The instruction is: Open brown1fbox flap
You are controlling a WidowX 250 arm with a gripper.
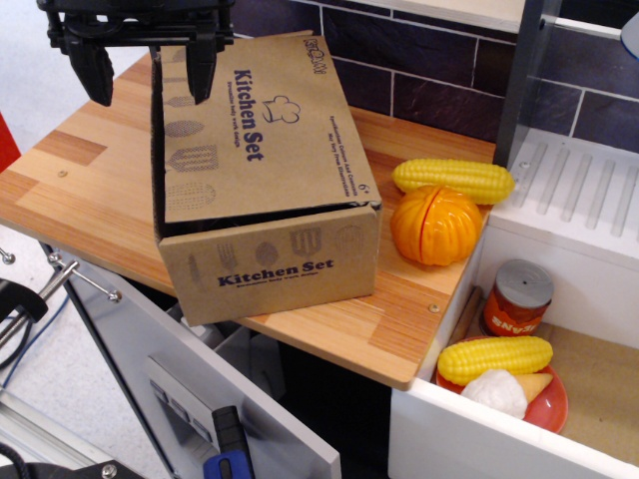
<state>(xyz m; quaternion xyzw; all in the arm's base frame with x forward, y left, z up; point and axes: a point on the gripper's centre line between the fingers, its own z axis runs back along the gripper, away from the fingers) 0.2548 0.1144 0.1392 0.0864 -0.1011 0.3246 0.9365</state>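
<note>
The brown1fbox [270, 261] is a brown cardboard carton printed "Kitchen Set" that stands on the wooden counter [70, 190], its small front panel facing me. Its flap [262, 130], the large top panel with the chef's hat and utensil pictures, lies almost flat on the box, with a dark gap along its front edge. My black gripper [150, 68] hangs open above the box's far left corner. One finger [97, 70] is left of the box and the other finger [203, 65] is over the flap's left part. It holds nothing.
A toy corn [454, 180] and an orange pumpkin [435, 225] lie on the counter right of the box. A white sink [589, 299] holds a grey-lidded can [517, 297] and a red plate [549, 404] with corn and other food. A grey cabinet door [180, 389] stands open below.
</note>
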